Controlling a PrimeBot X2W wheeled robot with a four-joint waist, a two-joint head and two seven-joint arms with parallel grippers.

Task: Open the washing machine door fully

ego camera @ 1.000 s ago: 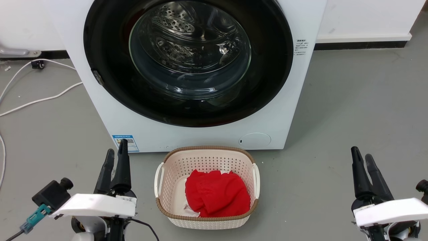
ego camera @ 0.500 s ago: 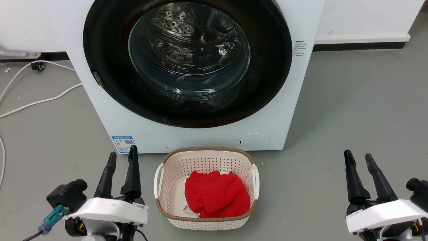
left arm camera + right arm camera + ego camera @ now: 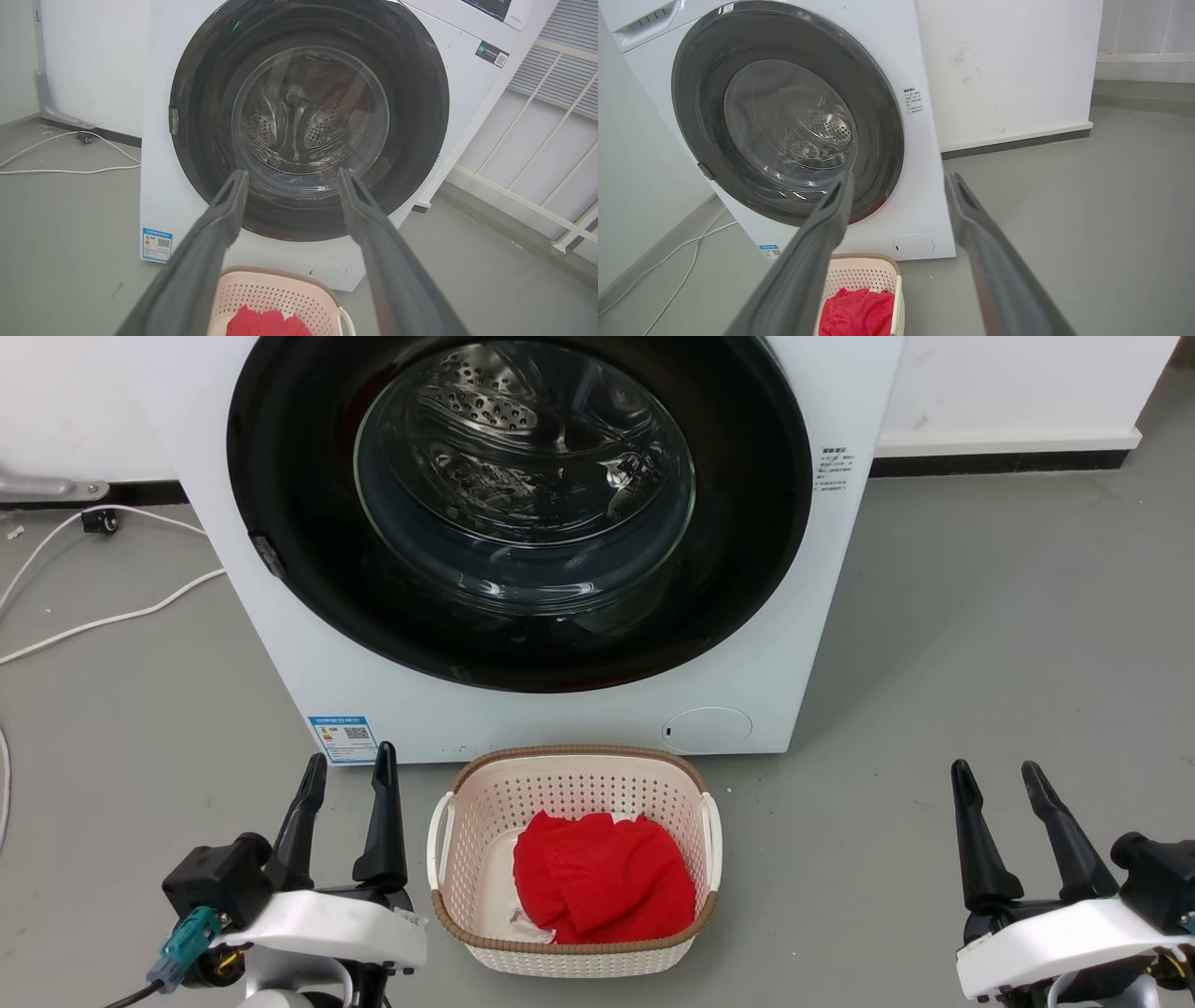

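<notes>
the washing machine door [image 3: 518, 509] sits shut and flush in the front of the washing machine [image 3: 280, 653], which stands on the floor straight ahead of the robot, just behind a basket [image 3: 448, 915] holding a red cloth [image 3: 607, 877]. the left gripper [image 3: 351, 756] and right gripper [image 3: 994, 768] both hang low and well short of the machine, each with its fingers spread apart and nothing between them. the door looks rigid and fairly heavy, a glossy disc that would slide under the pads, with a glass centre better left unpressed. a small grey tab [image 3: 266, 553] on the rim at the robot's left seems the likeliest place to hook a finger and pull. the hinge is not visible, so the swing direction is a guess, probably toward the robot's right. being round, the door has no long axis. its flat face points outward at the robot, tilted neither way, and the drum shows through the glass.
</notes>
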